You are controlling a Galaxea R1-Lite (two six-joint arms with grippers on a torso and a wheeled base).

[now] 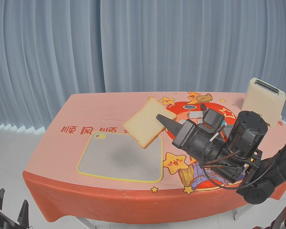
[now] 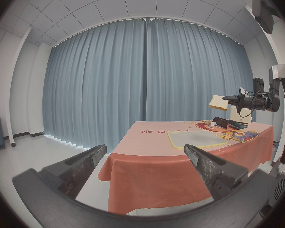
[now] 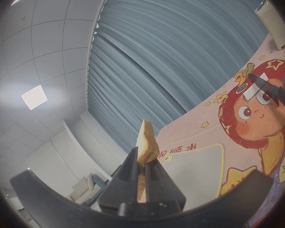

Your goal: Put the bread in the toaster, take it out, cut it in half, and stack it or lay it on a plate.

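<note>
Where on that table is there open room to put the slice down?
The grey cutting board lies bare, as does the cloth between it and the left and far edges of the table. The right side is crowded: the right gripper holding the bread, the knife, and the toaster at the far right corner.

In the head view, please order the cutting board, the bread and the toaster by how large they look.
1. The cutting board is clearly the largest.
2-3. The bread and the toaster look about alike. The bread is lifted above the table, nearer the camera, so I leave them unranked.
</note>
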